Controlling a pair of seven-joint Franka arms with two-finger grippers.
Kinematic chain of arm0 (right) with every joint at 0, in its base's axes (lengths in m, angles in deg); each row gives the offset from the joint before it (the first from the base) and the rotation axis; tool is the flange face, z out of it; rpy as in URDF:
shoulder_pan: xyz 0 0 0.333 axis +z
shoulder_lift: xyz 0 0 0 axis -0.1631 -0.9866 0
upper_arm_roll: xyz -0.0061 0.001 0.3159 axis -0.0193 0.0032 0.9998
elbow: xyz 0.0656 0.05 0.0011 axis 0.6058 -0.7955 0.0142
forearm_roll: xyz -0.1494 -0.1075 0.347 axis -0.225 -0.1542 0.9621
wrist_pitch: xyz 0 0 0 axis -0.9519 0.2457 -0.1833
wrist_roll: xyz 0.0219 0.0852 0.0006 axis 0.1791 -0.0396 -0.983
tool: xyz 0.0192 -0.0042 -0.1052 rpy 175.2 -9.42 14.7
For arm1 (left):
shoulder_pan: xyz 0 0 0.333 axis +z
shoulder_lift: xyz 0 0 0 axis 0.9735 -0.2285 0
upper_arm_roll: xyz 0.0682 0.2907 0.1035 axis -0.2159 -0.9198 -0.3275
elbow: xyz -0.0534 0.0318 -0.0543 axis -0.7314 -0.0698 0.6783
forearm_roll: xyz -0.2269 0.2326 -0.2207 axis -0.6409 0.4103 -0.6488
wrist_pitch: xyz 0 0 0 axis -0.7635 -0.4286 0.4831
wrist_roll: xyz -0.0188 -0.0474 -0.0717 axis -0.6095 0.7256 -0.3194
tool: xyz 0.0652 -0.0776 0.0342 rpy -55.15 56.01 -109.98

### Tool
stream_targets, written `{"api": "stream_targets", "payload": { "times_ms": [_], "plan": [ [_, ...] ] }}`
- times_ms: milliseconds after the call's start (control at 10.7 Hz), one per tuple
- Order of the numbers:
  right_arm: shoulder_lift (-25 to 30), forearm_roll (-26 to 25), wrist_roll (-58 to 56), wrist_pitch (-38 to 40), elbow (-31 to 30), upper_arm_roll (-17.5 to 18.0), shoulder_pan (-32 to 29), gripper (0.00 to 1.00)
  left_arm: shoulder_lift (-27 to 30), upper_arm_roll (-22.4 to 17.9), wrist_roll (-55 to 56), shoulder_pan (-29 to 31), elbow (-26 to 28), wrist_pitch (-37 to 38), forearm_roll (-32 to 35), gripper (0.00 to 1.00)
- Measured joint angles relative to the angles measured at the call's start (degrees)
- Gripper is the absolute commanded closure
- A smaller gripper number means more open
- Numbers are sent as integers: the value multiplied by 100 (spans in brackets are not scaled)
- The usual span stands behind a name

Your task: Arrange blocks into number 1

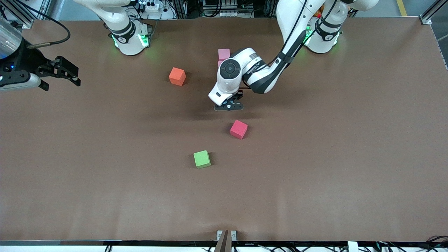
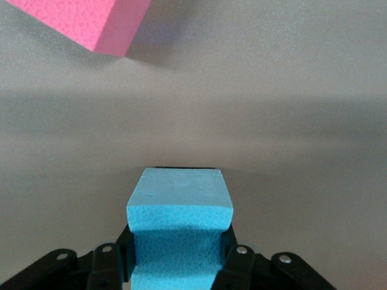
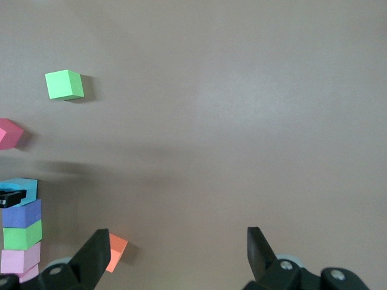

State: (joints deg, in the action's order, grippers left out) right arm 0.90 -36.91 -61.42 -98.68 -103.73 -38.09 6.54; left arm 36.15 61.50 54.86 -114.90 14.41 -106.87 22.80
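- While your left gripper (image 1: pixel 229 106) sits low at the table's middle, its fingers (image 2: pixel 239 266) are clamped on the sky-blue block (image 2: pixel 179 208), one finger on each side face.
- In the right wrist view that sky-blue block (image 3: pixel 18 187) sits at the end of a straight row: a purple block (image 3: pixel 22 213) next to it, then a green block in the row (image 3: pixel 23 235), then a light pink block (image 3: pixel 20 258), each touching its neighbour. A second light pink one may follow at the edge; you cannot tell clearly.
- From the front camera most of that row hides under the left arm; only the light pink block (image 1: pixel 224 54) shows, on the side of the left gripper toward the arm bases.
- A deep pink block (image 1: pixel 239 129) lies just beside the left gripper, nearer the front camera, apart from the held block; its corner shows in the left wrist view (image 2: pixel 91 24).
- A loose green block (image 1: pixel 202 159) lies nearer the front camera again, well apart from the gripper, toward the right arm's end.
- An orange block (image 1: pixel 177 76) stands alone, near the left gripper on the side toward the right arm's end.
- Your right gripper (image 1: pixel 70 75) waits in the air over the right arm's end of the table, fingers (image 3: pixel 261 248) spread wide, nothing between them.
- All blocks rest on the brown table (image 1: pixel 332 175).
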Motion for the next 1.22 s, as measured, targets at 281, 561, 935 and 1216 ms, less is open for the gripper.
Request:
{"api": "stream_targets", "payload": {
  "times_ms": [281, 561, 935, 1216],
  "plan": [
    [-9, 0, 20, -74, 0, -58, -255, 0, -60, -1, 12, 42, 4, -7, 0, 0],
    [-72, 0, 20, -88, 0, -78, -271, 0, -85, 2, 142, 134, -94, -108, 0, 0],
    [-113, 0, 20, -104, -4, -69, -270, 0, 492, 9, 177, 816, -444, 69, 0, 0],
    [-114, 0, 47, -104, -4, -69, -270, 0, 1285, 2, 128, 1607, -465, 757, 27, 0]
  ]
}}
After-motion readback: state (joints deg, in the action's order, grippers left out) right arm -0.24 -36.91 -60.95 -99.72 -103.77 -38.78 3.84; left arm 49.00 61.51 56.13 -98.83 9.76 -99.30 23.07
